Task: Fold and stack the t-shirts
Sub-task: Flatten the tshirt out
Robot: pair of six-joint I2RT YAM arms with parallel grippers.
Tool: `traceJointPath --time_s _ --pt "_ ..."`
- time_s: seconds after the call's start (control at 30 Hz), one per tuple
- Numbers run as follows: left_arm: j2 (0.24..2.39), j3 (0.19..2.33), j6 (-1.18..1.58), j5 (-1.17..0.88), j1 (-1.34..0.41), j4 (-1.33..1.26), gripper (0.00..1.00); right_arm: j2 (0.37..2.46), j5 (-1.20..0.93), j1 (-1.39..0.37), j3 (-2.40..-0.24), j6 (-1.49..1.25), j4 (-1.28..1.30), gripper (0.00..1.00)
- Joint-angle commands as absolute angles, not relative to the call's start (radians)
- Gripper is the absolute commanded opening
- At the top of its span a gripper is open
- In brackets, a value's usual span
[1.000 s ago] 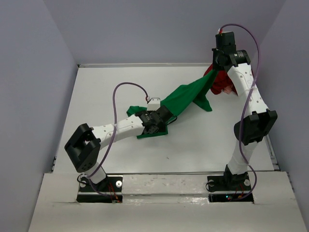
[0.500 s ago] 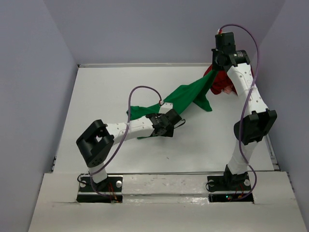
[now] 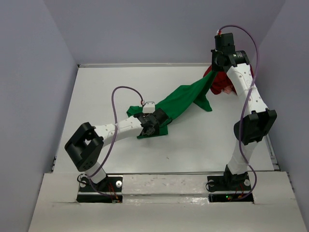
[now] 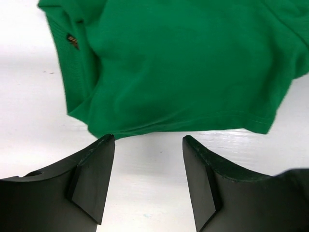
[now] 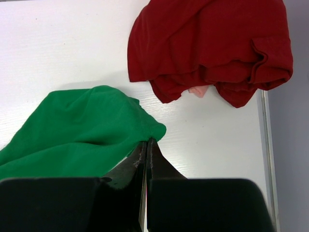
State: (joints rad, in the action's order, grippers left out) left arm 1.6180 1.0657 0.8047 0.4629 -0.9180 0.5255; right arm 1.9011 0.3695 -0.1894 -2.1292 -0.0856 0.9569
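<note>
The green t-shirt [image 3: 183, 99] stretches from mid-table up to the back right, one end lifted. My right gripper [image 5: 147, 141] is shut on that end of the green t-shirt [image 5: 82, 133], high at the back right [image 3: 212, 73]. The dark red t-shirt [image 3: 223, 83] lies bunched at the back right, under the right arm; in the right wrist view it [image 5: 212, 48] lies beyond the green cloth. My left gripper [image 4: 148, 138] is open and empty, low over the table, its fingertips just short of the green t-shirt's [image 4: 183, 63] near hem. In the top view it [image 3: 155, 121] sits at the shirt's lower end.
The white table [image 3: 106, 92] is walled by grey panels at the left, back and right. Its right edge [image 5: 266, 145] runs close beside the red t-shirt. A purple cable [image 3: 123, 92] loops above the left arm.
My left gripper swung right along the green t-shirt's lower end, then came back left to about where it started. The right gripper has kept its hold and not moved.
</note>
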Motion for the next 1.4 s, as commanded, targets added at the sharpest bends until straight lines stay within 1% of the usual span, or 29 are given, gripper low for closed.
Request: traceJointPath --time_s 0.0,0.4,0.53,0.73,1.07,1.23,1.37 --pt "1.548 1.005 0.856 0.509 -0.89 0.543 0.68 1.885 0.367 -0.179 -2.135 -0.078 0.913 0.0" --pt "1.516 0.957 0.842 0.491 -0.873 0.522 0.68 1.885 0.359 -0.179 -2.129 -0.083 0.91 0.0" --pt "1.502 0.997 0.786 0.492 -0.896 0.502 0.64 1.887 0.362 -0.179 -2.129 -0.081 0.911 0.0" --pt "1.512 1.091 0.744 0.491 -0.945 0.505 0.63 1.893 0.36 -0.179 -2.132 -0.081 0.914 0.0" --pt "1.669 1.18 0.7 0.425 -1.028 0.443 0.63 1.898 0.36 -0.179 -2.14 -0.08 0.92 0.0" --pt "1.729 1.201 0.687 0.373 -1.034 0.391 0.63 1.893 0.36 -0.179 -2.138 -0.081 0.919 0.0" --pt "1.779 1.224 0.677 0.371 -1.035 0.383 0.63 1.888 0.356 -0.179 -2.138 -0.081 0.919 0.0"
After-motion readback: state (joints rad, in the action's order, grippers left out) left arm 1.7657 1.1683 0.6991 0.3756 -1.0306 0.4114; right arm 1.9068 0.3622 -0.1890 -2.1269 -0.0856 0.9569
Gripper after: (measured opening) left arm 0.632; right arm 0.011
